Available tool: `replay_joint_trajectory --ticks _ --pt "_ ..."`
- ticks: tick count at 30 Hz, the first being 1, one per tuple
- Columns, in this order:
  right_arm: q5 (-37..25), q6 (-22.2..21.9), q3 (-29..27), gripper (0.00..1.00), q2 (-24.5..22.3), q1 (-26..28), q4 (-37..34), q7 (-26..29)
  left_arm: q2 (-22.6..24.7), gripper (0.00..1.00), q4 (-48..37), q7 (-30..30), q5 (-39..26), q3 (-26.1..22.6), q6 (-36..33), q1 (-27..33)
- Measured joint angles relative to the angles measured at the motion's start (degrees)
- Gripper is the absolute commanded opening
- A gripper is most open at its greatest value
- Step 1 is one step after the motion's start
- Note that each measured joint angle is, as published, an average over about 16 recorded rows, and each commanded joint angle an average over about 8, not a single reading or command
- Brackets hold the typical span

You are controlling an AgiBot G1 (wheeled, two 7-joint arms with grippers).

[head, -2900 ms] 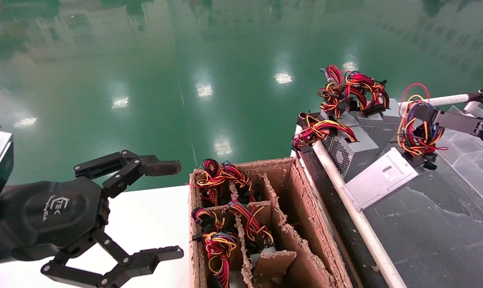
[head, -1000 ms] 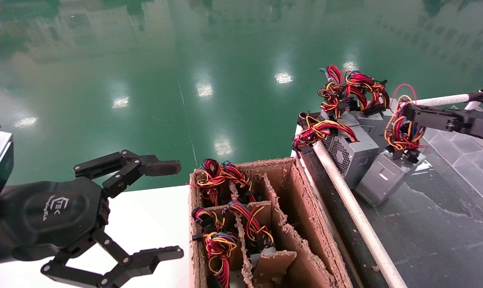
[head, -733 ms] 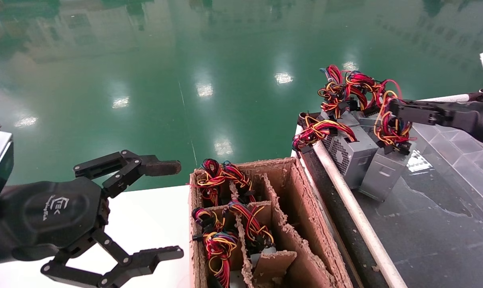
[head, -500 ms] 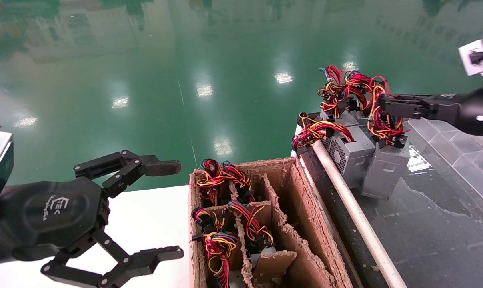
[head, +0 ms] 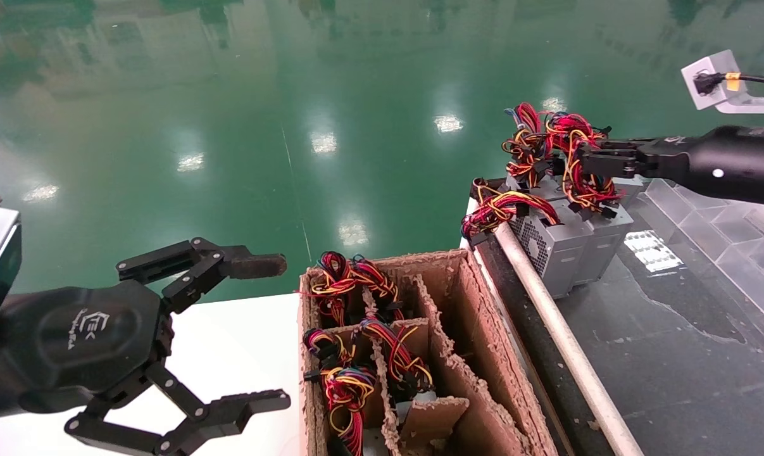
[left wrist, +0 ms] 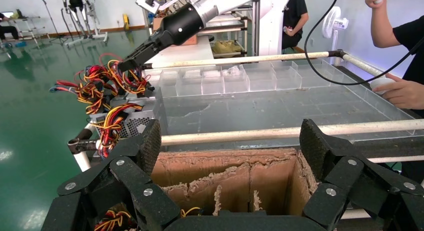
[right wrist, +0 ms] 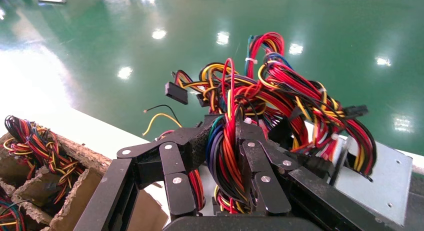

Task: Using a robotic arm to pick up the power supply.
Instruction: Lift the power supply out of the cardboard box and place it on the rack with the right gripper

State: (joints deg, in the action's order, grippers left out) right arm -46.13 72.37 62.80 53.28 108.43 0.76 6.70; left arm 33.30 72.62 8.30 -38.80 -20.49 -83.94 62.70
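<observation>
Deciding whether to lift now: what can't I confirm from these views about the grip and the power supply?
- Power supply: head view shows only its top and one side; neighbouring boxes hide the rest, and its seating.
- Right gripper: shut on the wire bundle, not the box; wires hide the fingertips.
- Cardboard box: cut off by the head view's lower edge.

Your right gripper [head: 585, 166] is clamped on the wire bundle [head: 581, 183] of the power supply [head: 600, 244], which stands touching a neighbouring grey box [head: 556, 244]; more boxes and tangled wires [head: 537, 142] crowd just behind it. The white rail [head: 556, 329] runs close along that side, and beyond it the cardboard divider box [head: 476, 335] blocks low passage. You have open room over the dark tray surface [head: 685, 354] toward the robot. The clear compartments [head: 730, 221] border the far right. Your left gripper [head: 230, 332] hangs spread wide over the white table [head: 230, 342], well apart.
</observation>
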Motion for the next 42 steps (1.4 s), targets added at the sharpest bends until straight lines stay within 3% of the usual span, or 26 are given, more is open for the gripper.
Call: replay_joint_trajectory --ticks 10,11,18,19,42 --pt "-0.3 -1.8 0.2 0.01 1.6 -0.7 -0.4 -1.2 0.0 1.00 0.0 0.0 0.0 0.0 0.0 0.0" --pt "-0.3 -1.9 0.2 0.09 1.7 -0.8 -0.5 -1.3 0.0 1.00 0.0 0.0 0.0 0.0 0.0 0.0" --pt "-0.2 -2.2 0.1 0.95 1.6 -1.3 -0.6 -2.1 0.0 1.00 0.0 0.0 0.0 0.0 0.0 0.0" --pt "-0.2 -2.2 0.1 1.00 1.6 -1.3 -0.6 -2.2 0.0 1.00 0.0 0.0 0.0 0.0 0.0 0.0" --pt "0.2 -0.5 -0.2 1.00 -0.6 -0.4 -0.2 -4.8 0.0 1.00 0.0 0.0 0.0 0.0 0.0 0.0"
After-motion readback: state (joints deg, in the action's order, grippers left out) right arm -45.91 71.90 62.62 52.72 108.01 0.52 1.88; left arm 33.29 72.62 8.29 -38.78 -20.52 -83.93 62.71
